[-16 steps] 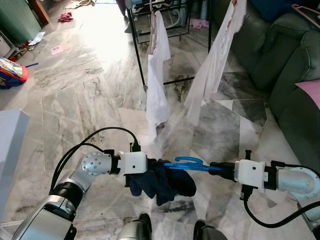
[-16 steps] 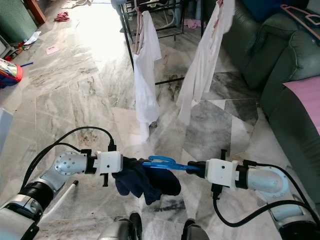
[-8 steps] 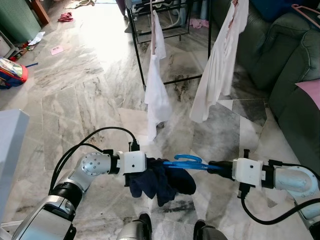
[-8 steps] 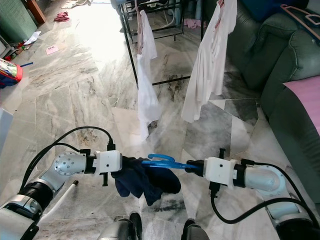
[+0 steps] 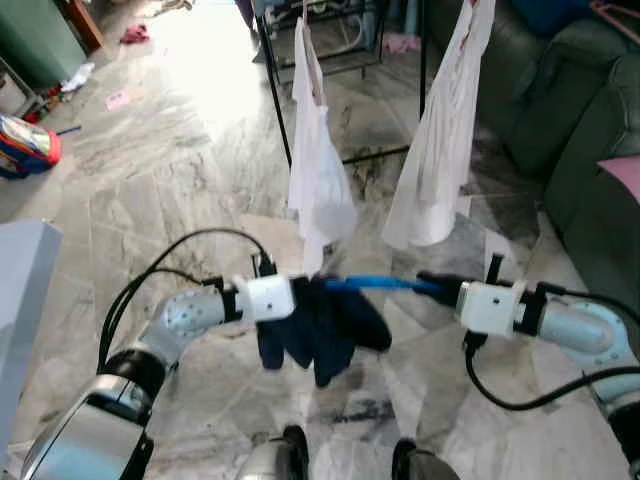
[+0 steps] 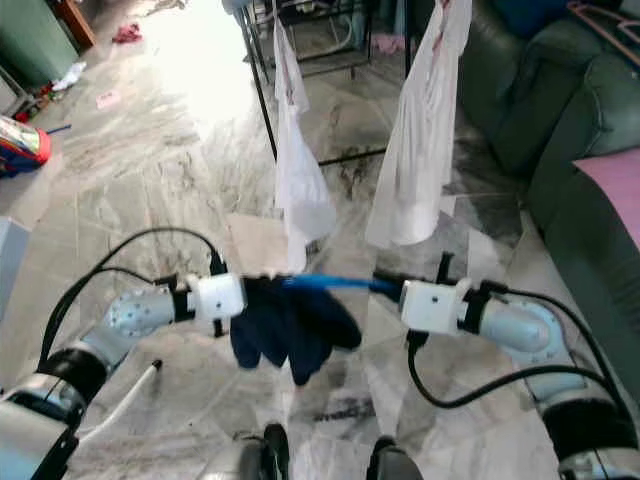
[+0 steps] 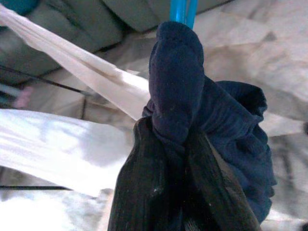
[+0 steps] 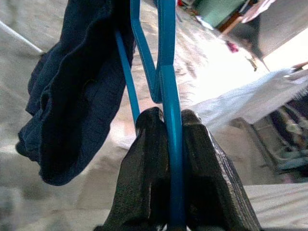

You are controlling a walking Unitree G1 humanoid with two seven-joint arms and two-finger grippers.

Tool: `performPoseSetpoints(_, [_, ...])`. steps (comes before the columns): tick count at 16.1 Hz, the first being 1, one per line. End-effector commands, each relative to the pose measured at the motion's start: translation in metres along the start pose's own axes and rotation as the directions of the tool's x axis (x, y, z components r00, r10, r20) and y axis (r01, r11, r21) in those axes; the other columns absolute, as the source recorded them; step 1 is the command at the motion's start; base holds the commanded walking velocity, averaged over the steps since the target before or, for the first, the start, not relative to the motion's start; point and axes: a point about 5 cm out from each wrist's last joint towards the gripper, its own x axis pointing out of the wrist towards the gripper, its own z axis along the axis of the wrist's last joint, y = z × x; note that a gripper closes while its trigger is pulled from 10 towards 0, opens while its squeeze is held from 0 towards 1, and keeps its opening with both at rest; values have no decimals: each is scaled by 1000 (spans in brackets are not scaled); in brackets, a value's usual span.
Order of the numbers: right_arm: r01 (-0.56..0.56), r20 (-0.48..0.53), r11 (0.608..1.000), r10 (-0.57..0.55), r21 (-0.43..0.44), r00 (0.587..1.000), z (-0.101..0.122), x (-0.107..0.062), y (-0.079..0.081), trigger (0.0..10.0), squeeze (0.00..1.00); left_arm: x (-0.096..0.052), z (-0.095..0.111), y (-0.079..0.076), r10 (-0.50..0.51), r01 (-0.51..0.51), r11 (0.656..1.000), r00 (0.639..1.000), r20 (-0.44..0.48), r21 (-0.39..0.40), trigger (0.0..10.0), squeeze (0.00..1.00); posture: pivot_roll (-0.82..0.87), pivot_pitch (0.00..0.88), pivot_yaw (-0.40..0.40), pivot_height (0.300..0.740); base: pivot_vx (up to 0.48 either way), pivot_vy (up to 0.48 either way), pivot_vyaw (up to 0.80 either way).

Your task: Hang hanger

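End effectors (image 5: 432, 287) above marble floor (image 5: 150, 190)

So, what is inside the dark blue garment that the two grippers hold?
A blue hanger runs into the dark blue garment from the right gripper. The left gripper pinches the cloth; the hanger's covered end is hidden.

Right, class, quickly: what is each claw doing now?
Left claw: shut on the navy garment.
Right claw: shut on the blue hanger.
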Motion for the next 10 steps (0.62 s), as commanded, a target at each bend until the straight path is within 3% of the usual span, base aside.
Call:
performPoseSetpoints(1, [52, 32, 998, -51, -28, 998, 5, 4, -4, 10000, 0, 6, 4, -6, -13, 12, 1000, 1000, 24, 24, 0, 0, 16, 249, 172, 740, 0, 0, 0])
performPoseSetpoints(4, [74, 28, 996, -72, -59, 997, 3, 6, -4, 10000, 0, 8, 4, -5, 7, -7, 999, 1000, 9, 47, 0, 0, 15, 251, 175, 740, 0, 0, 0])
performPoseSetpoints(5, [65, 31, 997, -64, -34, 997, 3, 7, -3, 10000, 0, 9, 4, -6, 5, -5, 999, 1000, 4, 50, 0, 0, 15, 252, 174, 740, 0, 0, 0])
performPoseSetpoints(7, [66, 34, 998, -67, 11, 997, 2, 9, -3, 10000, 1000, 9, 2, -9, 2, -2, 999, 1000, -2, 52, 0, 0, 15, 251, 168, 740, 0, 0, 0])
performPoseSetpoints(10, [40, 28, 998, -41, 40, 999, 0, 9, -3, 10000, 1000, 7, -2, -12, 8, -7, 999, 1000, -26, 42, 0, 0, 16, 248, 155, 740, 0, 0, 0])
